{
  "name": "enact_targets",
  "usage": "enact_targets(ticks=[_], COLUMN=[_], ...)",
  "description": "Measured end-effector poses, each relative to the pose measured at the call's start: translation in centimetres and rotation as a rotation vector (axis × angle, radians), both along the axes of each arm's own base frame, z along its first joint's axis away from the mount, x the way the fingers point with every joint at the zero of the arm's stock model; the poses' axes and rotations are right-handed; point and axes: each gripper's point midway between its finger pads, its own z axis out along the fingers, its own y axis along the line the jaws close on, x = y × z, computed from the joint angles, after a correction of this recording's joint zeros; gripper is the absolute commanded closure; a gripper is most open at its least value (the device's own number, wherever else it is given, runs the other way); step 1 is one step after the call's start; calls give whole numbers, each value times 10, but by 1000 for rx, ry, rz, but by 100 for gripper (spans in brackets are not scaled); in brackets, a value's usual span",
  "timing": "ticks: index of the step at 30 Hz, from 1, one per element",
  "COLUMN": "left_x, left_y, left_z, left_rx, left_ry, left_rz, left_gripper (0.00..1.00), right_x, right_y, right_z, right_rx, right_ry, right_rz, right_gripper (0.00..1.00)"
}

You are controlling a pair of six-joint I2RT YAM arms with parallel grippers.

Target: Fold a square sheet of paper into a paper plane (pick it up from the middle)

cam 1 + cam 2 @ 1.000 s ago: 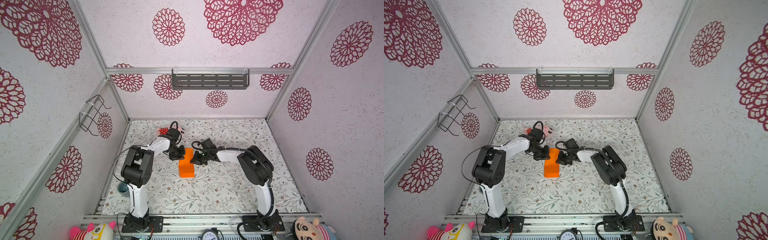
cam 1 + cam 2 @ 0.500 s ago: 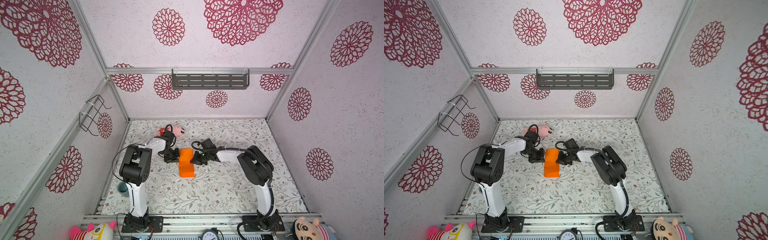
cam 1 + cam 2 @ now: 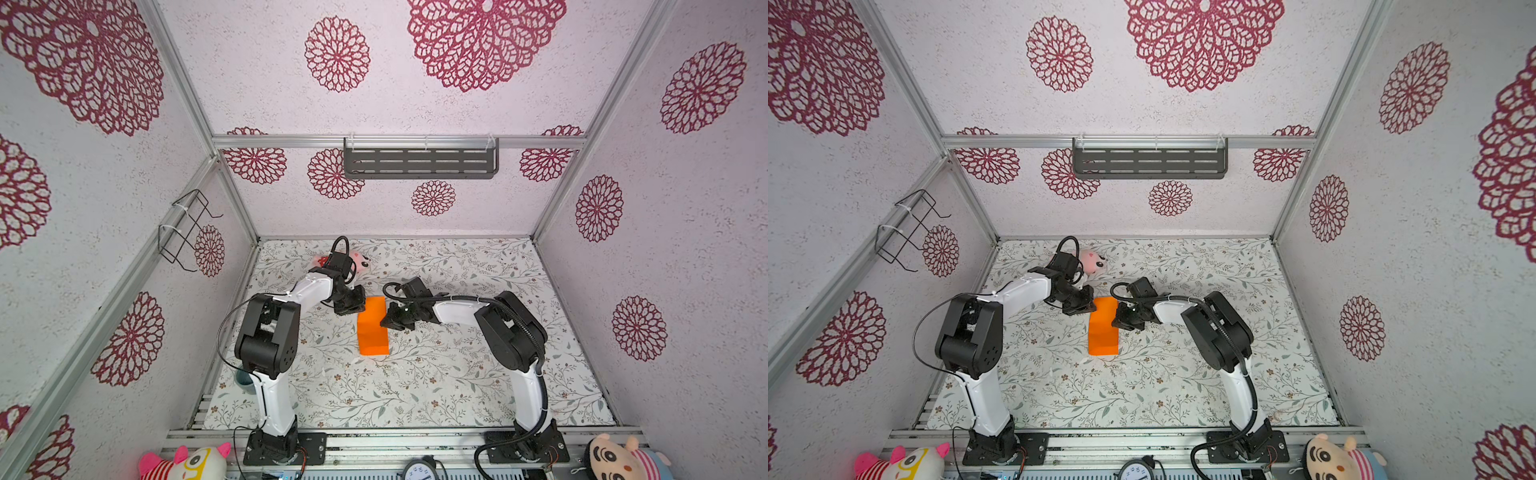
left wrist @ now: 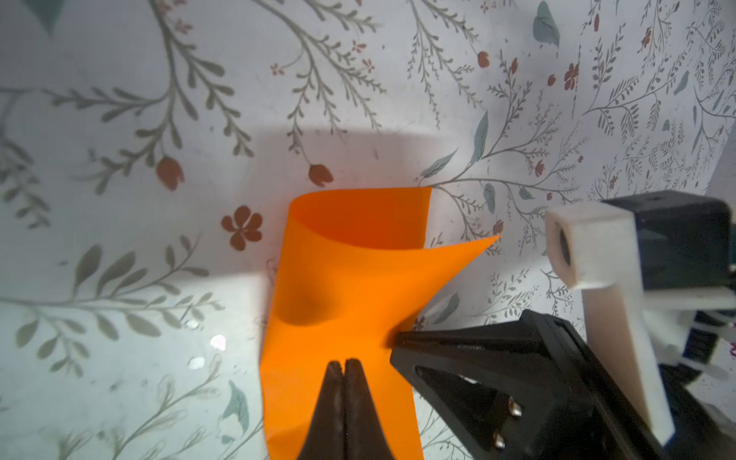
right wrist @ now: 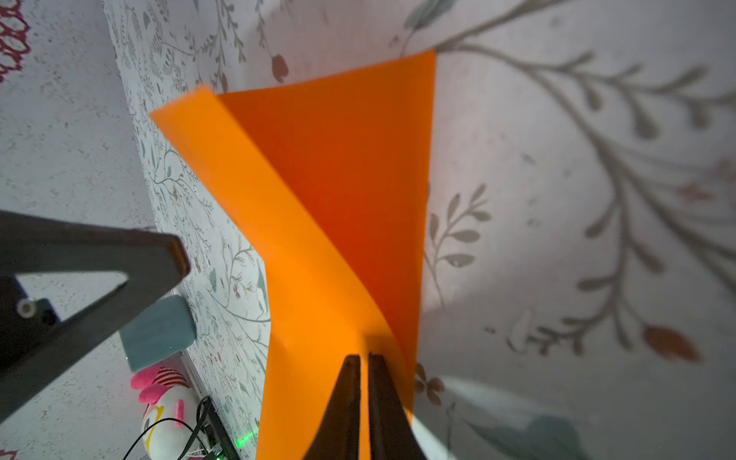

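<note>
The square sheet of paper (image 3: pixel 372 332) (doubled over, one flap lifted) lies on the tabletop (image 3: pixel 415 374); left gripper (image 4: pixel 344 364) closed at its 10 o'clock, right gripper (image 5: pixel 363 358) pressing down on its 2 o'clock edge.

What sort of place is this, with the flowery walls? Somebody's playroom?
Probably a robot test booth, not a room: a left arm and right arm bolted to a metal rail, aluminium framing holding the papered wall panels, and a cloth-covered table with an orange paper sheet between the arms.
</note>
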Motion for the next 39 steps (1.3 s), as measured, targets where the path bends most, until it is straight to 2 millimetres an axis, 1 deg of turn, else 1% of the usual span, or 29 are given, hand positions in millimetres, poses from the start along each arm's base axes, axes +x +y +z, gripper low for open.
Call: enact_targets(ticks=[3,5,7,17,20,24,28,34,36,39], left_x=[6,4,0,4,5,9,15,32,38,42], left_y=[-1,1,4,30,34,29,14,4,4,6], left_z=[-16,-28,-36,-37,-36,-31,-23,-6,-6,-14], left_rx=[12,25,39,177,188,162,122,102,107,132], left_ry=[26,55,80,84,86,71,44,-10,-17,-7], left_rz=[2,2,1,26,35,31,10,6,8,11], left_gripper=[97,97,97,98,98,97,97,97,97,98], right_x=[0,0,0,0,0,0,0,0,0,0], right_y=[0,0,0,-1,-1,-1,-1,-1,-1,-1], right_z=[0,0,0,-1,-1,-1,-1,-1,-1,-1], right_rx=[-1,-2,-3,-8,-8,-8,-8,-7,-8,-8], right_ry=[-3,-4,-7,-8,-8,-8,-8,-8,-8,-8], right_rz=[3,6,7,5,5,5,5,5,5,5], right_gripper=[88,88,88,88,88,88,88,88,88,88])
